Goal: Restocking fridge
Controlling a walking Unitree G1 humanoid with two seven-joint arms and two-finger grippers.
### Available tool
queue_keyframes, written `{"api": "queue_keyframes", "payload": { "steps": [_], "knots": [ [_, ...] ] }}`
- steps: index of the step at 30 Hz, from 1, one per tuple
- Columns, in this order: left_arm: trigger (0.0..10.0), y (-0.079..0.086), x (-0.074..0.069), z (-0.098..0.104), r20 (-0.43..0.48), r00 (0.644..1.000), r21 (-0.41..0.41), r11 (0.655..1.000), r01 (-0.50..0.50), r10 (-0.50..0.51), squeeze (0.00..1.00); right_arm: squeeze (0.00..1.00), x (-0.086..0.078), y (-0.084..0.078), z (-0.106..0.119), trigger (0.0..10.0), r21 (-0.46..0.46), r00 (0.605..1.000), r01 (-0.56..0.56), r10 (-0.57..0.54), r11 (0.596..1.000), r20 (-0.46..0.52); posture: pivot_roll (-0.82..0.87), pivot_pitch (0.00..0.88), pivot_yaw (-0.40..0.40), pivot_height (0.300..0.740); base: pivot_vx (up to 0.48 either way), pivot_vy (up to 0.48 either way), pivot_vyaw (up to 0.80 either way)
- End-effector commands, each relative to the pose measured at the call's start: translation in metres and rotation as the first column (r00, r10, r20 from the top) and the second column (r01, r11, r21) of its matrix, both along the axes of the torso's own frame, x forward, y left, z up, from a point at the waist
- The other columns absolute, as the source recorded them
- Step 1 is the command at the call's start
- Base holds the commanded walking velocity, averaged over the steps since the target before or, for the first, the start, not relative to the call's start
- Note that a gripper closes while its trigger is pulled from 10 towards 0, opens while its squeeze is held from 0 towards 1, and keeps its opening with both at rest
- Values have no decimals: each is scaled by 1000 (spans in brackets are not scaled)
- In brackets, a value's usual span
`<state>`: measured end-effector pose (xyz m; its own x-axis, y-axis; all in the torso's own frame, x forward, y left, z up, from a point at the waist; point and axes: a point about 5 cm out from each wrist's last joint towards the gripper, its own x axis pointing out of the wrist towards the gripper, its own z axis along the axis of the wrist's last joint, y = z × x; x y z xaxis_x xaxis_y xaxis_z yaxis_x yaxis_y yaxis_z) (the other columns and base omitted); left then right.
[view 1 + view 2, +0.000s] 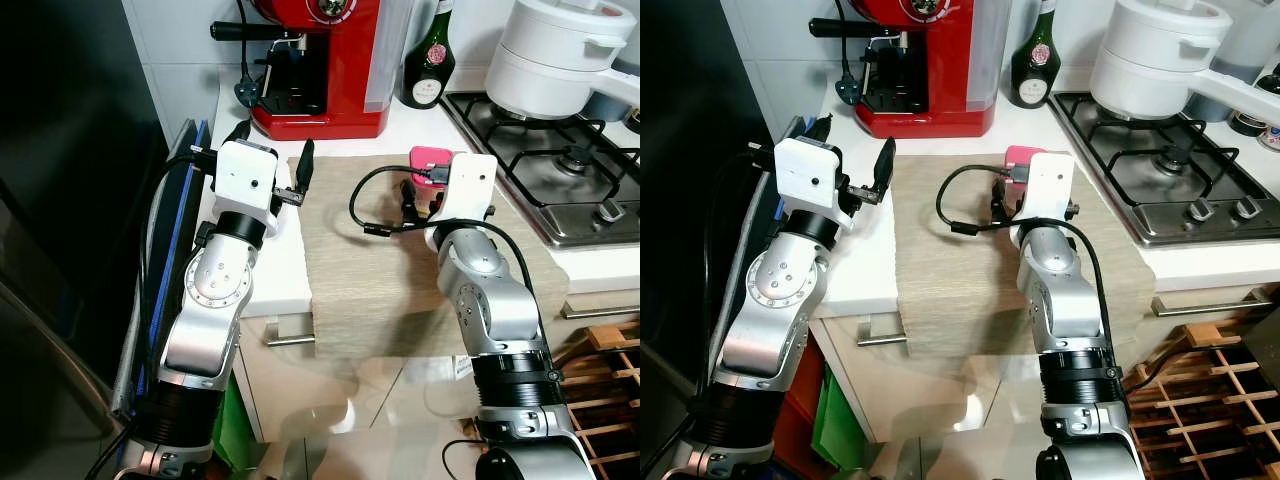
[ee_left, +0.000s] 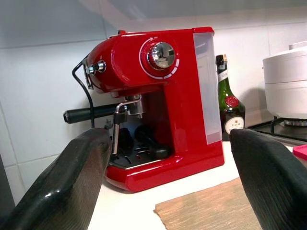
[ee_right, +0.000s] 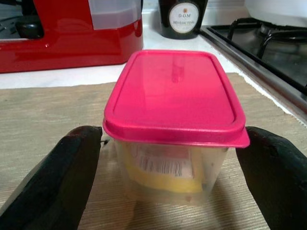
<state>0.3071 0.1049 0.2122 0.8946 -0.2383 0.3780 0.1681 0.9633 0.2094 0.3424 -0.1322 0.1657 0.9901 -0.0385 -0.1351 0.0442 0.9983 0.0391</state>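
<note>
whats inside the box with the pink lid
Through the clear wall of the box, under its pink lid, something yellow and a printed label with a barcode show. The lid covers the rest. The right gripper, open, flanks the box.

- A small rectangular clear-plastic container [image 3: 172, 167] with a bright pink snap-on lid [image 3: 175, 93] stands upright, lid closed, on the beige woven mat [image 3: 43, 110] that covers the white bench.
- Through its clear wall show a yellow content low down and a white label with a barcode.
- It sits near the mat's far edge, on the side towards the gas hob [image 1: 560, 175], and in front of the dark green bottle [image 1: 430, 60].
</note>
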Motion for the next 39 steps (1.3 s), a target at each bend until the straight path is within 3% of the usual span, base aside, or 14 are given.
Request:
{"api": "queue_keyframes", "payload": {
  "steps": [1,11,12,13,29,35,36,38,39],
  "knots": [
    [10000,1,-2,1,1,1000,-1,1000,-6,6,0,0,1,-1,-1,10000,-1,1000,6,-6,1000,-17,29,0,-2,740,0,0,0],
    [10000,0,-2,0,-2,1000,-1,1000,-8,8,0,0,3,-4,-5,10000,16,999,17,-16,1000,-45,26,0,-3,740,0,0,0],
    [10000,0,-2,0,-2,1000,-1,1000,-9,9,0,0,4,-4,-7,3725,18,999,17,-16,1000,-48,26,0,-3,740,0,0,0],
    [10000,0,-2,0,-2,1000,0,1000,-9,9,0,0,4,-4,-7,0,18,999,13,-12,1000,-48,26,0,-3,740,0,0,0],
    [10000,1,0,0,5,1000,3,1000,-23,23,0,0,13,-6,-7,0,-5,1000,1,-1,1000,-17,33,0,-18,740,0,0,0],
    [10000,1,1,0,5,1000,10,1000,-26,26,0,0,15,-5,-3,0,-36,999,-15,16,999,34,36,0,-17,740,0,0,0],
    [10000,1,1,0,5,1000,12,1000,-27,27,0,0,14,-6,4,0,-59,995,-11,17,998,96,37,0,-17,740,0,0,0],
    [10000,1,1,0,5,1000,12,1000,-27,27,0,0,14,-6,4,0,-59,995,-11,17,998,96,37,0,-17,740,0,0,0],
    [10000,1,1,0,5,1000,12,1000,-27,27,0,0,13,-6,12,0,-94,987,-8,23,996,158,37,0,-16,740,0,0,0]
  ]
}}
